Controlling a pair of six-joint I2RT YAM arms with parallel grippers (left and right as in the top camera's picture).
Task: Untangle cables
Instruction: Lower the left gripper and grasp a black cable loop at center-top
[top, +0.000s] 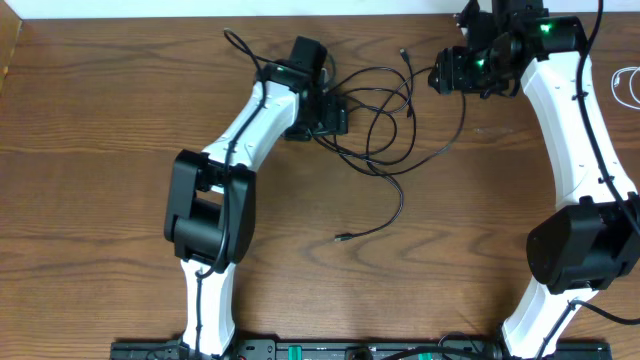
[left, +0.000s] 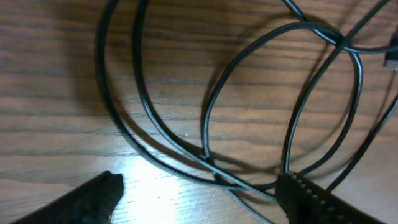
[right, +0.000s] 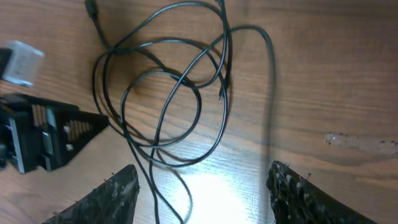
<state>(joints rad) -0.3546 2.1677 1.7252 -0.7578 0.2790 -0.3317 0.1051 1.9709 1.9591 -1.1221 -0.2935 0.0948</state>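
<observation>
1. The black cables (top: 400, 205) lie looped over one another at the far middle of the table (top: 100, 200), so the untangling is mostly left. A white cable (top: 628, 85) sits apart at the right edge.
2. Our left gripper (left: 202, 190) stands wide, with strands between its fingers but nothing clamped. Our right gripper (right: 204, 180) gapes empty above the loops.
3. We can read no brands or writing.

Left arm (top: 240, 140): I reach up and right from my base, elbow bent sharply, wrist pitched downward. Left gripper (top: 328, 115): held low, fingers (left: 93, 196) spread wide. Right arm (top: 565, 120): I run up my own side and bend left at the top. Right gripper (top: 445, 72): pointing left toward the other, fingers (right: 118, 193) likewise apart. The two grippers are near, not touching.
</observation>
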